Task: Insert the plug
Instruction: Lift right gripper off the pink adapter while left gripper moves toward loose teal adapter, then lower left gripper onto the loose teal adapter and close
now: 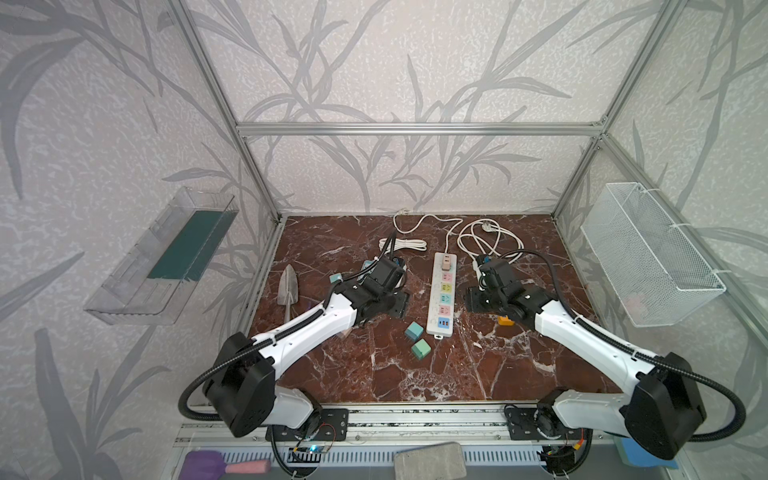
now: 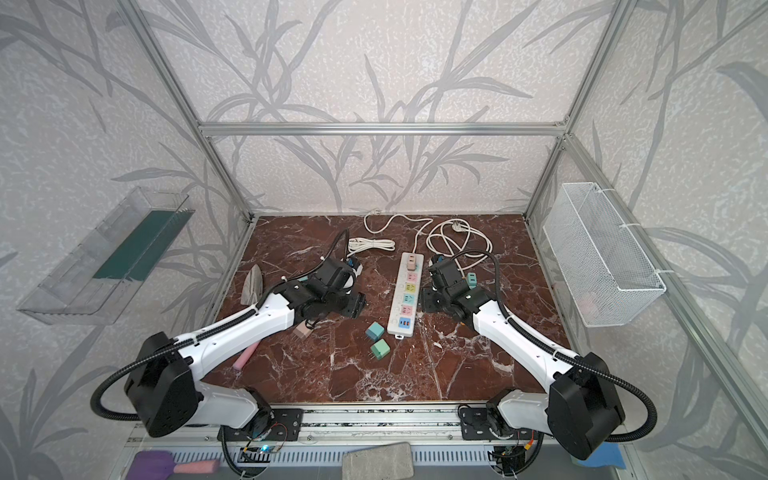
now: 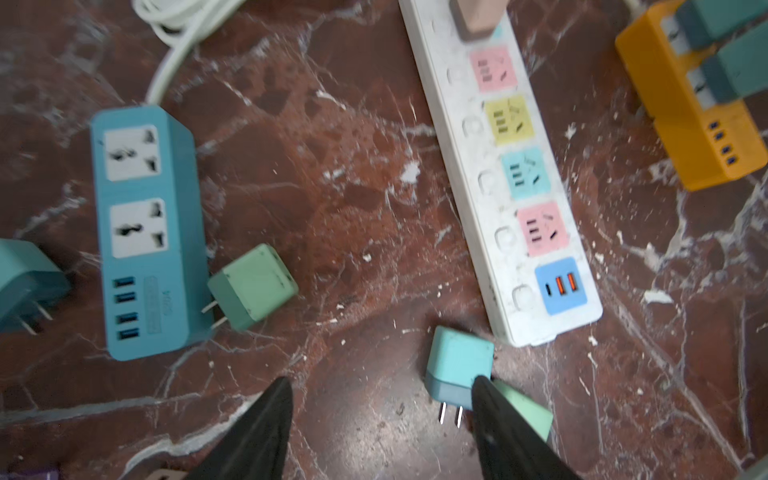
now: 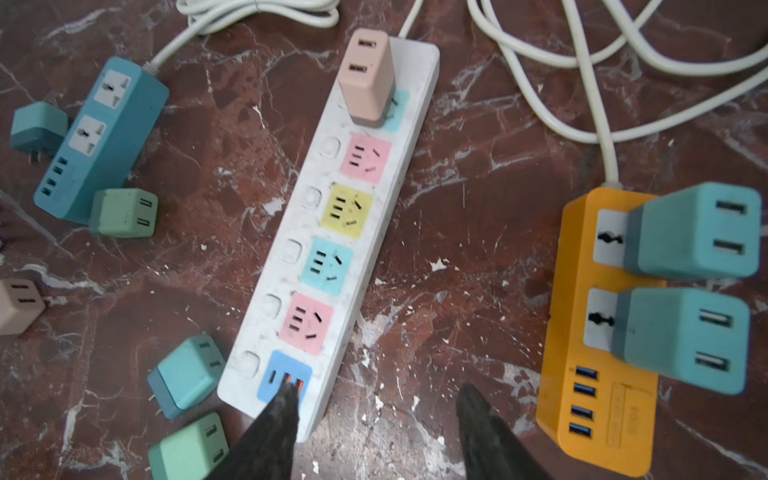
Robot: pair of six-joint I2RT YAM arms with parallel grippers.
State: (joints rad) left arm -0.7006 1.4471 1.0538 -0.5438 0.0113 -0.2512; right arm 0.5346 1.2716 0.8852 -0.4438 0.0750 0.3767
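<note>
On marble tabletop (image 4: 457, 208), three power strips (image 4: 291, 249); eight plugs (image 4: 365, 79)

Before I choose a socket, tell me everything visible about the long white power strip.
The white power strip is a long, scuffed plastic bar lying flat on the marble table, running away from the robot. Five coloured sockets sit in a row: cyan, pink, yellow, cyan, pink, with round white buttons alongside, then a blue USB panel at the near end. A beige charger stands plugged into the far cyan socket; the other four are empty. Its white cord leaves the far end.
</note>
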